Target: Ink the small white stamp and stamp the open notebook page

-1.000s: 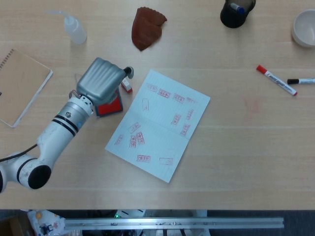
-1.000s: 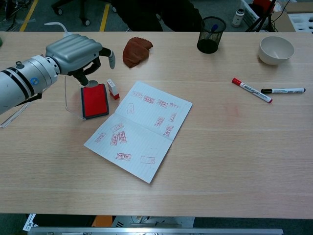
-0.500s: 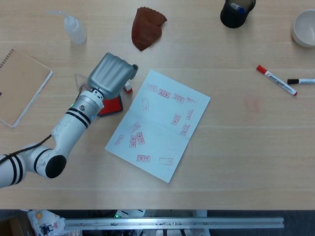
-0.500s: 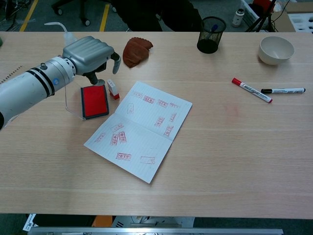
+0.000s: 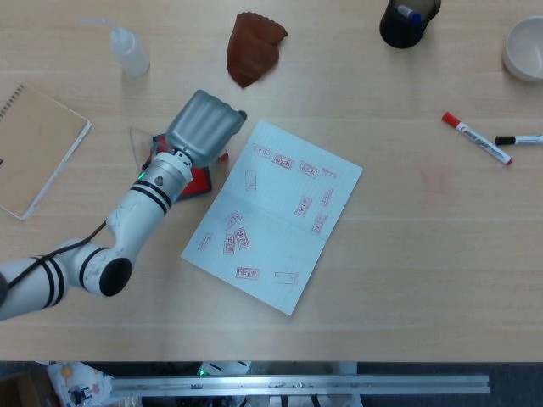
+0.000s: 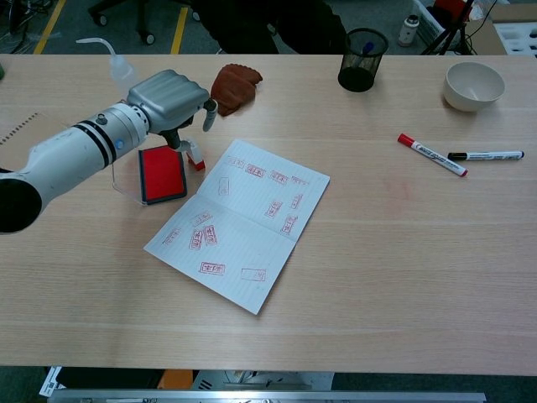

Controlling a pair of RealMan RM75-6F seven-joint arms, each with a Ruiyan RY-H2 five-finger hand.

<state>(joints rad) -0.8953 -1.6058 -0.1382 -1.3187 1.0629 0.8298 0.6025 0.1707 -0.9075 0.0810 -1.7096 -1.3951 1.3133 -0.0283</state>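
The small white stamp (image 6: 195, 153) with a red base lies on the table between the red ink pad (image 6: 162, 173) and the open notebook (image 6: 239, 220). The notebook's pages carry several red stamp marks. My left hand (image 6: 172, 96) hovers just over the stamp, fingers apart and pointing down around it, holding nothing that I can see. In the head view the left hand (image 5: 206, 123) covers most of the stamp, leaving only a red edge of the stamp (image 5: 222, 156) beside the ink pad (image 5: 193, 180). The right hand is in neither view.
A brown cloth (image 5: 253, 47) and a squeeze bottle (image 5: 129, 49) lie behind the hand. A tan spiral notebook (image 5: 34, 148) is at the far left. A black pen cup (image 5: 407, 21), white bowl (image 5: 526, 47), red marker (image 5: 475, 137) and black marker (image 5: 519, 139) sit at the right.
My left hand has moved right, from over the ink pad to over the stamp. The stamp, the pad and the notebook have stayed put.
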